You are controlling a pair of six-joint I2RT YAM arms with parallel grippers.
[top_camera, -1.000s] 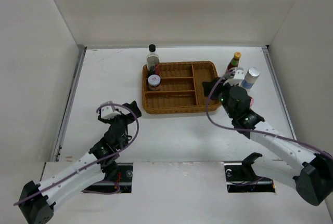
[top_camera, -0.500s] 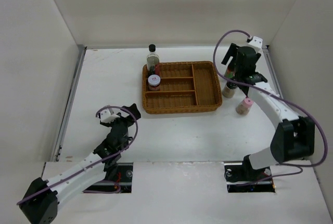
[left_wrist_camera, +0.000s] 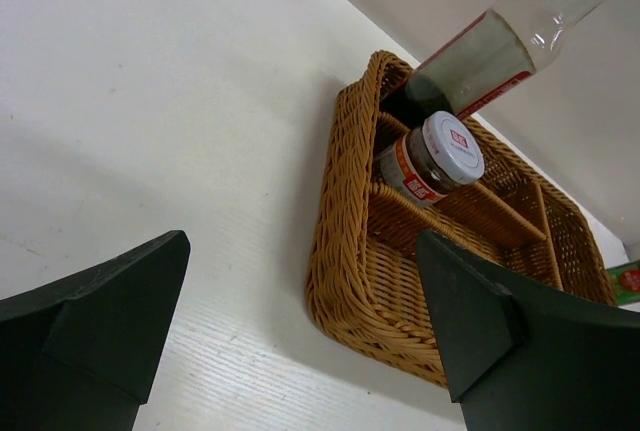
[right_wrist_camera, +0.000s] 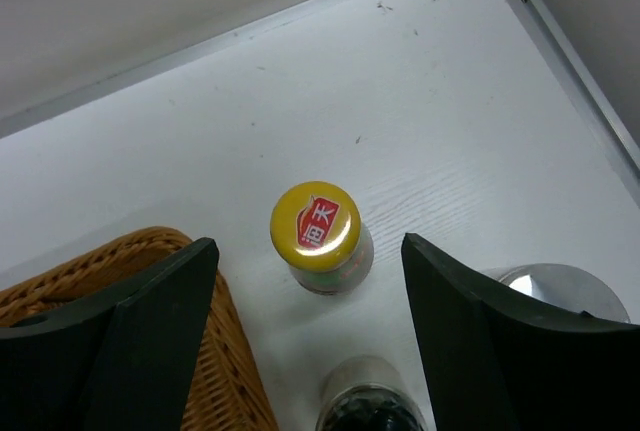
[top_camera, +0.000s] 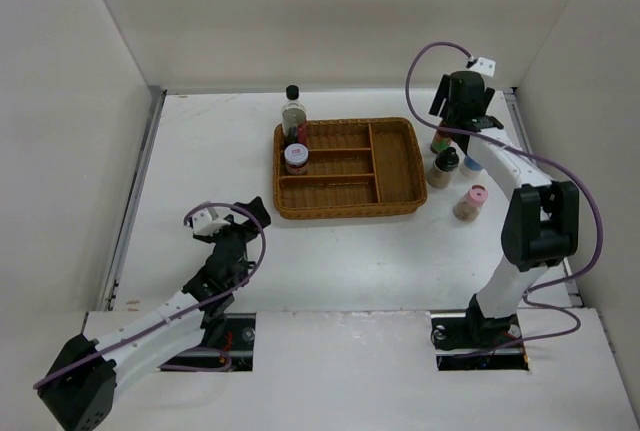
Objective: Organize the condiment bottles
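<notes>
L end effector (top_camera: 228, 219) low over the desk (top_camera: 200, 151) near-left, fingers wide apart, nothing btwn them, aimed at the wicker tray (top_camera: 345, 213). Tray sits mid-desk. Tall clear black-capped bottle (top_camera: 293, 111) upright in its far-left corner; white-lidded red-label jar (top_camera: 296, 157) just in front of it, also inside the tray's L side. Other 4 stand on the desk just R of the tray: yellow-capped red sauce (right_wrist_camera: 315, 226) farthest back, black-capped bottle (top_camera: 443, 166) nearer, silver-capped blue-label one (right_wrist_camera: 555, 291) beside them & partly hidden by the arm, pink-capped shaker (top_camera: 470, 201) nearest. R end effector (right_wrist_camera: 308, 251) hangs above the yellow cap, fingers apart either side, gripping nothing.
</notes>
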